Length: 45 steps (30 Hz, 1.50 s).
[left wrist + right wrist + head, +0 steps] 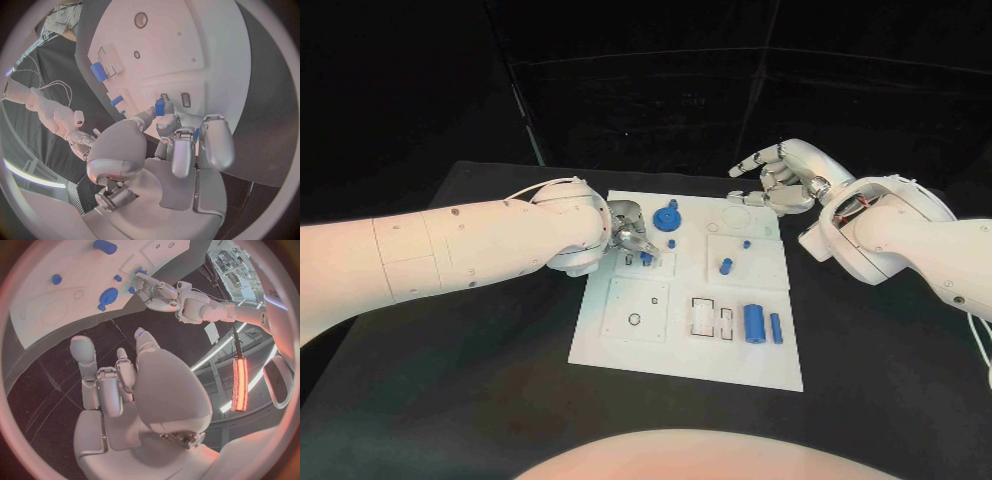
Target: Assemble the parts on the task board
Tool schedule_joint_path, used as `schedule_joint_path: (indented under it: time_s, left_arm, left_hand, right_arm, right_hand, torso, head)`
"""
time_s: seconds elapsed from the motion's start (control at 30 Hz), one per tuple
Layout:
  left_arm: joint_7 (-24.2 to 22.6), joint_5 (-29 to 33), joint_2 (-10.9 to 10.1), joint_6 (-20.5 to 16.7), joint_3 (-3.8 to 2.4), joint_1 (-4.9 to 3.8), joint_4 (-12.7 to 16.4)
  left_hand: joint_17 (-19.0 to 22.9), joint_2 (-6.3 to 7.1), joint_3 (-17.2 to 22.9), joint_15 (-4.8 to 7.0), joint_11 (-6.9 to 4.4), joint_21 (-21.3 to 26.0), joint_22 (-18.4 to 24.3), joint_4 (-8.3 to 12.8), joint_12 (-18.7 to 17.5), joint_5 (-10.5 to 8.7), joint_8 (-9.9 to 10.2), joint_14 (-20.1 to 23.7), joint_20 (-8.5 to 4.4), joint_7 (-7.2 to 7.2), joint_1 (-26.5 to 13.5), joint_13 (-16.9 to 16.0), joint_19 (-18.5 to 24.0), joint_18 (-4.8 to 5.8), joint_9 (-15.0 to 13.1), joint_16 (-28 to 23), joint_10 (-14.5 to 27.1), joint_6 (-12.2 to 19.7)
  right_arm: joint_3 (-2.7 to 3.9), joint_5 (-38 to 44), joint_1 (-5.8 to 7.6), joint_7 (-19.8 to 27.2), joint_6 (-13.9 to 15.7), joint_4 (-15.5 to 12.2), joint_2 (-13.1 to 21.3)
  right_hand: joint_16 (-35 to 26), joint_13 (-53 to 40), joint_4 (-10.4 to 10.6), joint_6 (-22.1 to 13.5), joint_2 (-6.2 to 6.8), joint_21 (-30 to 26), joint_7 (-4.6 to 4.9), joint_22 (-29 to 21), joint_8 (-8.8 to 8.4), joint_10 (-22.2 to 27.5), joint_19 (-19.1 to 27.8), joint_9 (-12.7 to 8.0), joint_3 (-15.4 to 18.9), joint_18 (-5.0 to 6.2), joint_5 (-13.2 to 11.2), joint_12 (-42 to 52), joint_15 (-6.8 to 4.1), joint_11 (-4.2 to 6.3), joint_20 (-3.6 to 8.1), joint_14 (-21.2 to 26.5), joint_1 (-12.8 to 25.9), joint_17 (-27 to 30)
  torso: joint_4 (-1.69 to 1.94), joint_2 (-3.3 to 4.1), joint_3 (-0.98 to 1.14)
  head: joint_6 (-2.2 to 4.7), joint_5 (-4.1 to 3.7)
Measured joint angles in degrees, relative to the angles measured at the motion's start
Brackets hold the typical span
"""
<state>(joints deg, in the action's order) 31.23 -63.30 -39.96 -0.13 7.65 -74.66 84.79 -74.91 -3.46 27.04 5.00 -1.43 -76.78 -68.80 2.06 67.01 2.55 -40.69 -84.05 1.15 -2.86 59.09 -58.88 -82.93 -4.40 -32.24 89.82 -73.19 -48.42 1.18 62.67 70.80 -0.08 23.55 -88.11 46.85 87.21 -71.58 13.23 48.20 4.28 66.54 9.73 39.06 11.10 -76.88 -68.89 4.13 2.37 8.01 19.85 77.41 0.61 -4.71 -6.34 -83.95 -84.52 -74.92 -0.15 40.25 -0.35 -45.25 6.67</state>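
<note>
Left hand: the left hand (629,238) sits over the board's (661,340) far-left region, pinching a small blue peg (160,106) at its fingertips.
Peg position: just above the paired slots (175,99), touching or nearly so; I cannot tell which.
Peg axis: roughly upright, pointing toward the board.
Right hand: the right hand (788,178) hovers off the board's far edge, fingers loosely curled, holding nothing.
Nearer hand: the left, by far.

task board (635,340) mid-table (473,400), parts (754,322) on it, perhaps some upright

The left robot hand (629,238) hides the task board (678,345) beneath its fingers.
</note>
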Motion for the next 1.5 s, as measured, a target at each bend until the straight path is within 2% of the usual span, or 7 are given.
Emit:
schedule_joint_path:
  time_s: [0.63,1.5]
  left_arm:
    - [0.70,-0.47,0.36,1.58,-0.05,-0.04,-0.77]
    - [0.81,-0.67,0.92,3.75,-0.10,-0.10,-1.27]
  left_hand:
    - [0.00,0.21,0.00,0.00,0.01,0.00,0.01,0.01,0.00,-0.07,-0.20,0.00,0.00,-0.04,0.29,-0.01,0.00,0.00,-0.01,0.00,0.00,-0.01]
    - [0.00,0.14,0.17,0.00,0.02,0.00,-0.12,-0.16,0.00,-0.07,-0.20,0.00,0.01,0.13,0.32,-0.01,0.00,0.00,-0.10,0.00,0.01,-0.06]
  right_arm:
    - [-0.01,-0.02,-0.01,0.01,-0.23,0.14,-0.18]
    - [-0.01,-0.02,-0.02,0.04,-0.77,0.36,-0.27]
  right_hand:
    - [0.00,0.00,0.00,0.00,-0.25,0.00,0.00,-0.02,0.00,0.00,0.00,0.00,0.00,0.00,0.00,0.00,0.00,0.00,0.00,0.00,0.25,0.00]
    - [0.00,-0.11,0.00,0.00,-0.24,0.00,0.00,-0.15,0.00,0.00,0.00,-0.05,0.00,0.00,0.00,0.00,0.00,0.00,0.00,0.00,0.24,0.01]
  torso:
    - [0.01,0.01,-0.03]
    - [0.01,-0.01,0.01]
  head:
    - [-0.19,0.27]
    - [-0.49,0.21]
